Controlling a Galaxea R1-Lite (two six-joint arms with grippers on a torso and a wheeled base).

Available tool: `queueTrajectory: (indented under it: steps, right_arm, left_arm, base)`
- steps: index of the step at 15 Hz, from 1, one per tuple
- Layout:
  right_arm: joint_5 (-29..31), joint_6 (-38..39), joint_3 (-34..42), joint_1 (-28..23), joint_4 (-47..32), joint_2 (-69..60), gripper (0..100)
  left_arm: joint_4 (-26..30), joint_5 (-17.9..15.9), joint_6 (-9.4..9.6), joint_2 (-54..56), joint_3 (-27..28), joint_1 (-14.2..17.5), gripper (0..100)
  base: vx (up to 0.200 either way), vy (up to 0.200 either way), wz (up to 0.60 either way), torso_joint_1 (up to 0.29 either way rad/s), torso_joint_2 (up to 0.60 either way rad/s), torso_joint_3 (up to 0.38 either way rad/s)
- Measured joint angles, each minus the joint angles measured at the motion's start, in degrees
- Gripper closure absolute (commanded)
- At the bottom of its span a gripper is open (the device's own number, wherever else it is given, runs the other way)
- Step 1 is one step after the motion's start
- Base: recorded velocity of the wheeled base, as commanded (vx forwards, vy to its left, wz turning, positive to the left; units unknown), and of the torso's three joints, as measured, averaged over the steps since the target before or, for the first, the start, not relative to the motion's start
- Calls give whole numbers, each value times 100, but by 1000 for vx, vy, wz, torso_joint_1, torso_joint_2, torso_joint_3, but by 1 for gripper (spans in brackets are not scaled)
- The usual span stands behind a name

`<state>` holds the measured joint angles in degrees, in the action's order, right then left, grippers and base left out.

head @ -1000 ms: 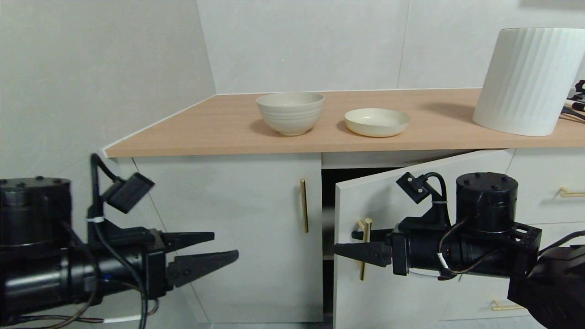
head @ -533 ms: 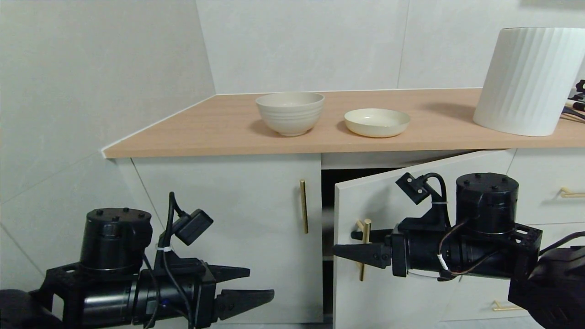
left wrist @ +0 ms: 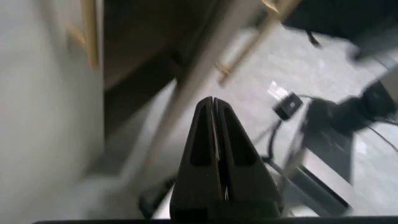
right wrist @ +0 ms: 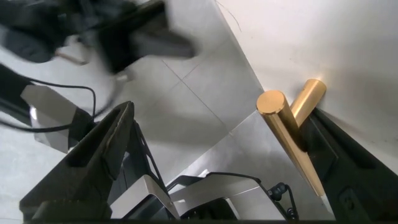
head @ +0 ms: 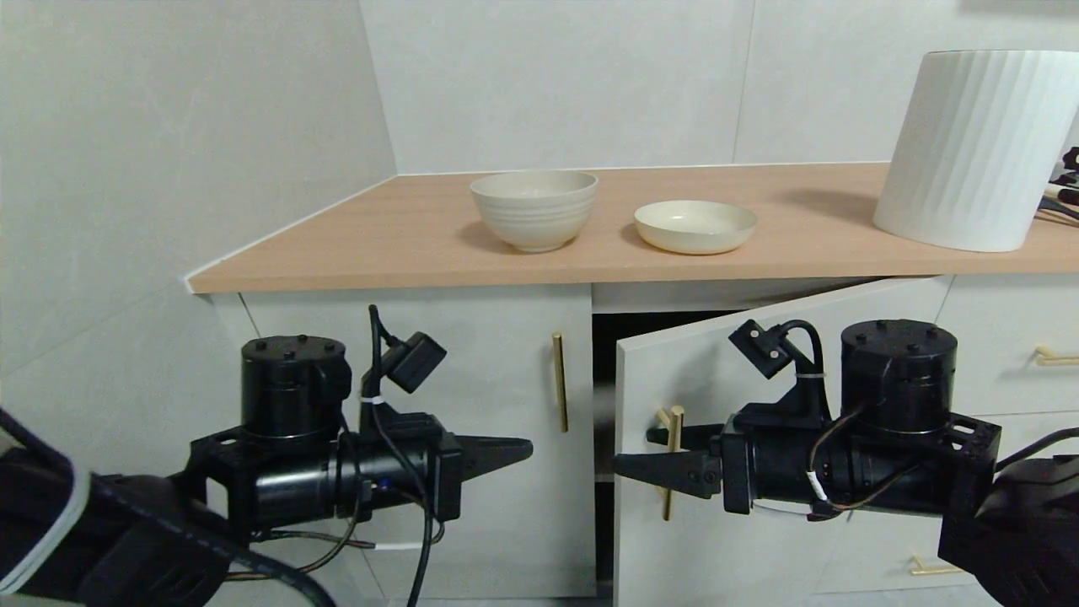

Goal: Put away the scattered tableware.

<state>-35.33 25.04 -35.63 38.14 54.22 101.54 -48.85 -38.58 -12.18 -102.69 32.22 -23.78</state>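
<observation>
A deep cream bowl (head: pixel 534 208) and a shallow cream dish (head: pixel 695 225) stand side by side on the wooden counter (head: pixel 405 244). Below them, the right cabinet door (head: pixel 759 337) hangs partly open. My right gripper (head: pixel 636 448) is open at that door's brass handle (head: pixel 672 438). The handle (right wrist: pixel 283 134) lies between the spread fingers, close against one finger (right wrist: pixel 348 168). My left gripper (head: pixel 527 449) is shut and empty in front of the closed left door (head: pixel 421 337), its fingertips (left wrist: pixel 212 102) pressed together and pointing toward the gap.
The left door has a vertical brass handle (head: pixel 560 379). A tall white ribbed cylinder (head: pixel 978 147) stands on the counter's right end. Drawers with brass handles (head: pixel 1054 354) sit to the right. A dark cabinet opening (head: pixel 603 405) shows between the doors.
My left arm has swung right and down toward the cabinet gap, and its fingers have gone from open to shut. The right arm, door, bowl and dish have stayed put.
</observation>
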Motion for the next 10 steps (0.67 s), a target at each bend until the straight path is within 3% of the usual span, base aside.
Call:
queueTrajectory:
  steps: [2, 5, 6, 8, 10]
  right_arm:
    - [0, 9, 0, 2, -4, -18, 0]
    - [-4, 6, 11, 9, -1, -32, 0]
    - [-6, -11, 22, 11, 5, -32, 0]
    - [-4, -16, 33, 24, 7, -35, 0]
    - [-4, -27, 44, 33, 16, -38, 0]
  left_arm:
    - [-354, 13, -77, -549, 413, -74, 100]
    - [-846, 137, -391, -1320, 877, -380, 100]
    - [-1041, 377, -443, -1588, 1041, -479, 100]
    - [-1463, 1256, -477, -2100, 1390, -713, 100]
    - [-1830, 1460, -489, -2415, 1548, -984, 100]
  base:
    - [0, 0, 0, 0, 0, 0]
    - [0, 0, 0, 0, 0, 0]
    - [0, 0, 0, 0, 0, 0]
    - [0, 0, 0, 0, 0, 0]
    - [0, 0, 0, 0, 0, 0]
